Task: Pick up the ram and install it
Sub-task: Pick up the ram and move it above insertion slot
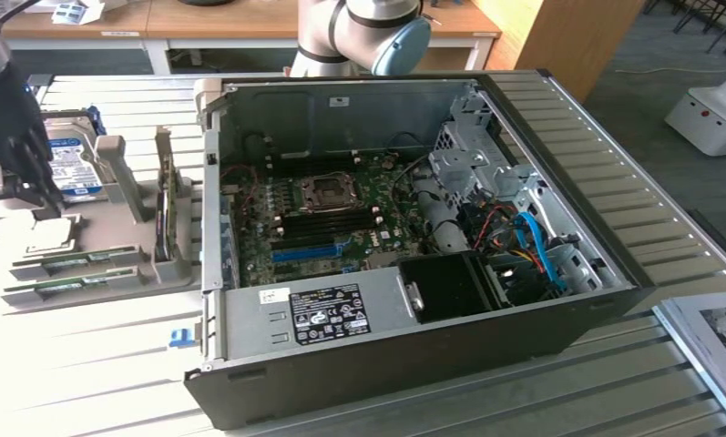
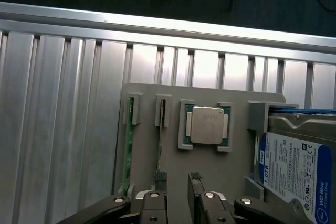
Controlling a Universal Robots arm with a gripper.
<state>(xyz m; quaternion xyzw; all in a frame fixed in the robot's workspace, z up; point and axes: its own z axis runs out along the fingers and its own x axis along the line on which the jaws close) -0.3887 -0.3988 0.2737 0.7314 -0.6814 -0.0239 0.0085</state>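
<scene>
Pincer hangs partly open and empty over the tray. Two sticks stand on edge in the tray's slots, so their top edges can be pinched. The inner ram is nearest one finger and the outer ram sits at the tray's rim. The CPU and drive crowd one side. Bare worktop lies past the outer ram, with the worktop edge close beyond the tray.

The gripper hangs partly open over a grey tray. From it, a silver chip sits at one o'clock, two ram sticks at ten and eleven, and a hard drive at three.
</scene>
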